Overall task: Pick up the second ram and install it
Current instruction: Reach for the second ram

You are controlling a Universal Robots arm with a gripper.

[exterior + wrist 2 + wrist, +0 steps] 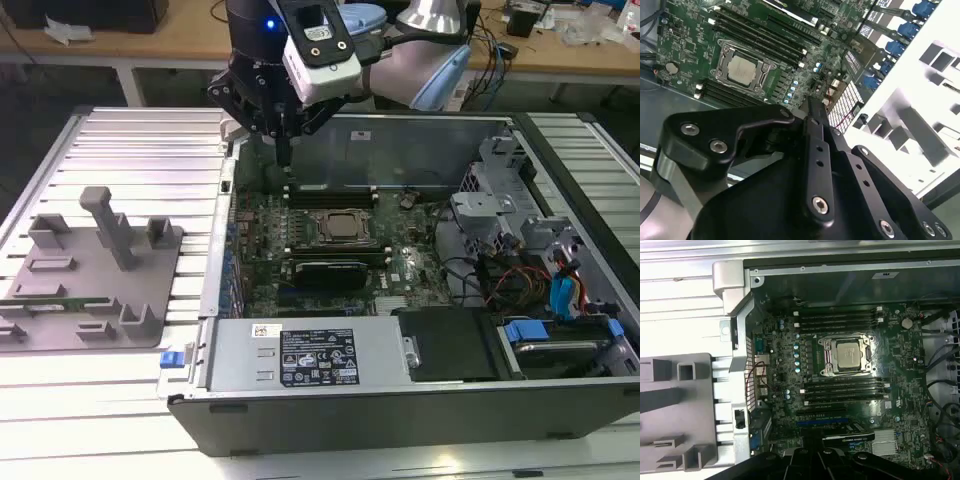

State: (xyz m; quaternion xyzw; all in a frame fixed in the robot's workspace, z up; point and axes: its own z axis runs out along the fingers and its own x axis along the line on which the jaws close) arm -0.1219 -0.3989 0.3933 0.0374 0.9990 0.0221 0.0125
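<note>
A: Where is the tool hanging?

B: The black two-finger tool (pixel 284 158) is hovering over the far corner of the open dark metal computer case (pixel 420 405), toward the exterior view's left. Its tips are pointing down at the green motherboard (pixel 262 235). Its fingers are looking pressed narrow, with nothing showing between them.

A: So it's not carrying the ram?

B: No. The second ram, a slim flat green circuit-board strip (pixel 52 297), is standing on its long edge in the grey plastic fixture tray (pixel 150 280), well apart from the tool. The tray is sitting on the ribbed white tabletop (pixel 140 150) just beside the case.

A: Why is it standing among those blocks?

B: Just judging here: the grey blocks and the tall grey post (pixel 108 225) are probably acting as locators, giving each part a known spot for grasping.

A: And the slots?

B: The long black memory slots (pixel 840 319) are running on both sides of the square silver CPU socket (pixel 846 354). I can't tell if any is filled. The case is lying on its side with the lid off, so the board is facing up, which suits a straight-down reach.

A: Progress?

B: I'm reading it as pickup not yet done.
</note>
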